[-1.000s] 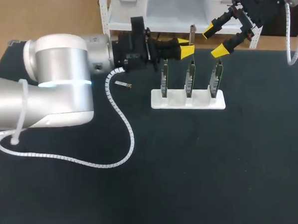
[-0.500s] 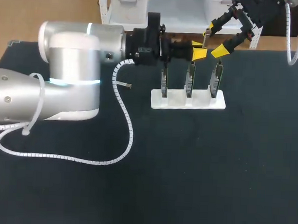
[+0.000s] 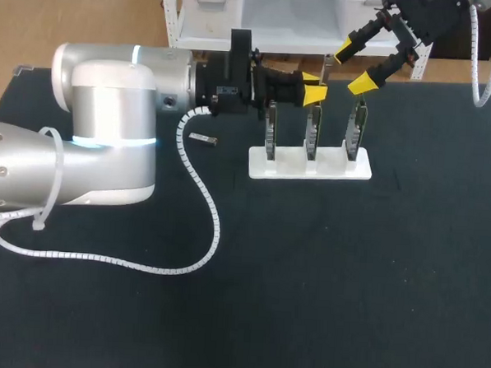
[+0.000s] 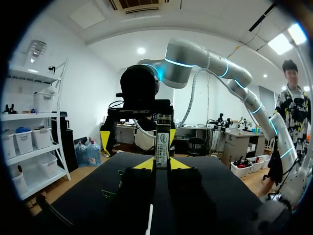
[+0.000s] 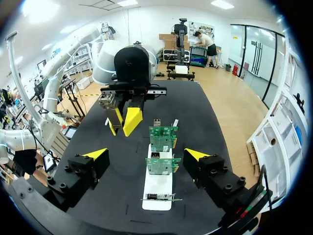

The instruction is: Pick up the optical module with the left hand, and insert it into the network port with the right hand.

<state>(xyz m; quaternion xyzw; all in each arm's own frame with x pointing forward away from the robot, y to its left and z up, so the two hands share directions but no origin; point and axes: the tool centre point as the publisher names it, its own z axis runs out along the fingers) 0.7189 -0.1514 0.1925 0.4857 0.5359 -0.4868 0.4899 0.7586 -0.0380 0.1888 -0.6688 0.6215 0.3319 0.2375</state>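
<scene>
My left gripper (image 3: 313, 90) hovers over the middle board of the white stand (image 3: 310, 163), shut on a slim optical module (image 3: 326, 66) that sticks out past its yellow tips. Seen from the left wrist, the module (image 4: 162, 139) rises upright between my fingers (image 4: 145, 164), with the right gripper (image 4: 138, 137) straight ahead of it. That right gripper (image 3: 354, 68) hangs open at the table's far edge, just right of the module and apart from it. From the right wrist, my open right gripper (image 5: 146, 155) looks down the row of boards (image 5: 162, 165) toward the left gripper (image 5: 125, 121).
The stand holds three upright green circuit boards (image 3: 357, 128). A second small module (image 3: 203, 138) lies on the black table left of the stand. My left arm's white spiral cable (image 3: 203, 206) loops over the table's left half.
The left gripper carried the module right, toward the right gripper, then drew back a little to the left. The right gripper stayed still and open.
</scene>
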